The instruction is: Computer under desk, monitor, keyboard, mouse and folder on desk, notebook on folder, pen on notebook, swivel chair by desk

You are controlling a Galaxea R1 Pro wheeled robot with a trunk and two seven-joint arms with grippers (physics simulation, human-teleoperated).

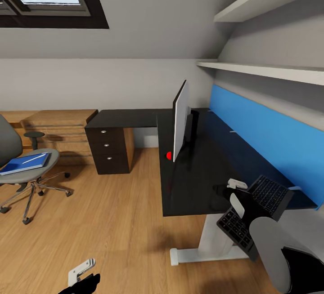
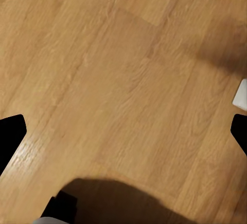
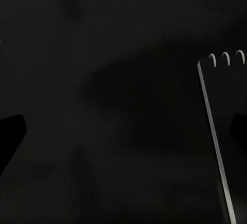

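The black-topped desk [image 1: 193, 181] carries the monitor [image 1: 181, 121], which stands edge-on to me. The keyboard [image 1: 270, 195] lies slanted over the desk's near right corner, one end past the edge, with my right arm across it. My right gripper [image 1: 227, 188] hovers over the desk top, open [image 3: 123, 131], with the ring-bound notebook [image 3: 224, 131] beside one finger. At the left, the swivel chair [image 1: 9, 143] holds the blue folder [image 1: 22, 164], and a thin white pen [image 1: 36, 158] lies on the folder. My left gripper [image 1: 83, 272] hangs open over the floor [image 2: 123, 131]. The mouse and computer are out of view.
A dark three-drawer unit [image 1: 109, 148] stands under the desk's left wing, with a low light-wood cabinet [image 1: 58, 125] beside it. The blue back panel [image 1: 270, 136] and white shelves [image 1: 270, 71] line the right wall. The desk's white foot [image 1: 198, 251] rests on wood floor [image 1: 117, 213].
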